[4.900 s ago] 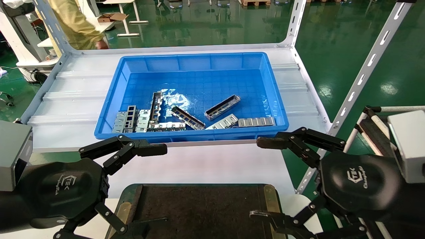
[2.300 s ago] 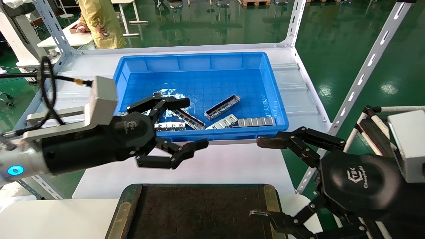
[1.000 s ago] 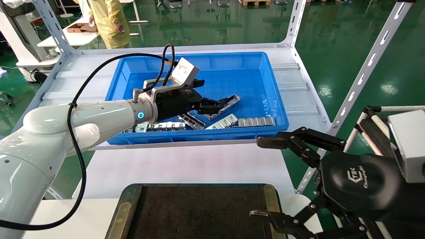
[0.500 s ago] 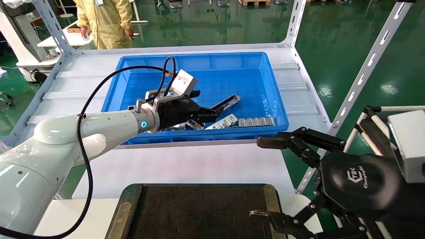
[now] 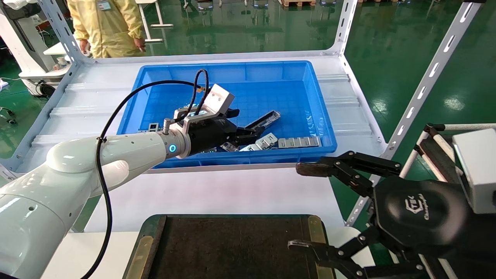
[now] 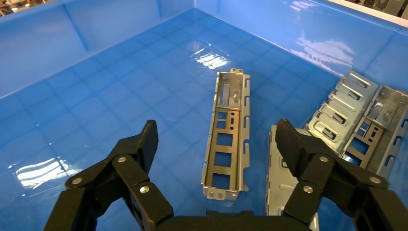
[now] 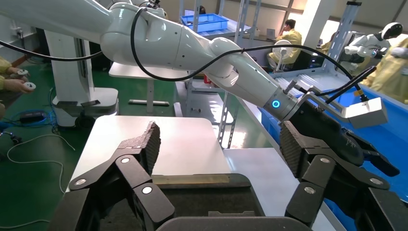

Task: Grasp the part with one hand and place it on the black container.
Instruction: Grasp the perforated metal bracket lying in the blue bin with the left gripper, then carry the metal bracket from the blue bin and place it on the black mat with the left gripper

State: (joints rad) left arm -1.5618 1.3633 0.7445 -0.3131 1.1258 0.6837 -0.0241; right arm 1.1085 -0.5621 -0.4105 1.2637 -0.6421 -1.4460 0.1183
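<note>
Our left hand [image 6: 219, 190] fingers wide over the part [image 6: 227, 132]; neighbouring plates [image 6: 353, 115] risk a double pick.

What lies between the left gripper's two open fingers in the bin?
In the left wrist view, the left gripper is open with the part lying flat between its fingers on the blue bin floor, not yet touched.

Left hand [image 5: 232, 135] stretched forward on a white arm [image 5: 116, 149], wrist bent slightly down, fingers [image 6: 139, 144] spread wide apart. Right hand [image 5: 345, 209] parked high at the near right, fingers [image 7: 144, 142] likewise splayed open.
</note>
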